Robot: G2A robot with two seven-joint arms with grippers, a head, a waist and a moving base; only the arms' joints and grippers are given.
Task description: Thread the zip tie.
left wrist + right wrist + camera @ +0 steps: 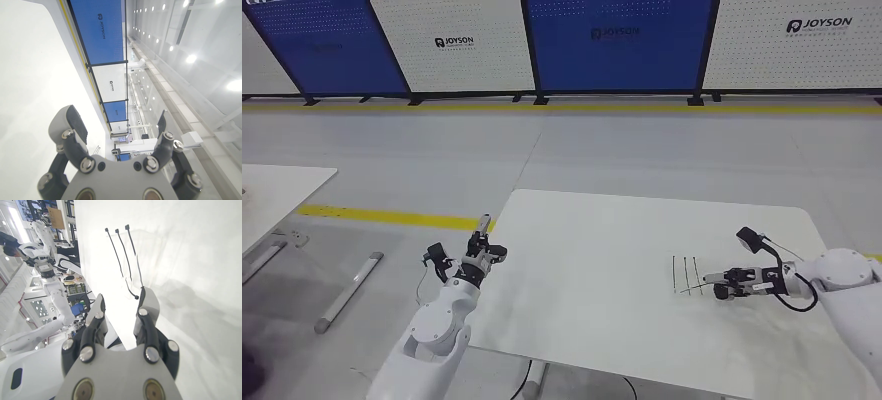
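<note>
3 zip ties [124, 249] side by side on table [582, 290], toward its right edge. 4th tie [136, 297] crosswise at their tails. Low over table's right part: right gripper [122, 301], fingers spread, gripping nothing, 4th tie's head just beside 1 fingertip. At table's left edge: left gripper [122, 125], jaws wide apart, empty.

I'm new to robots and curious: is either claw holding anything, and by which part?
Nothing is held. The left gripper and right gripper are both open; the zip ties lie on the table by the right one.
</note>
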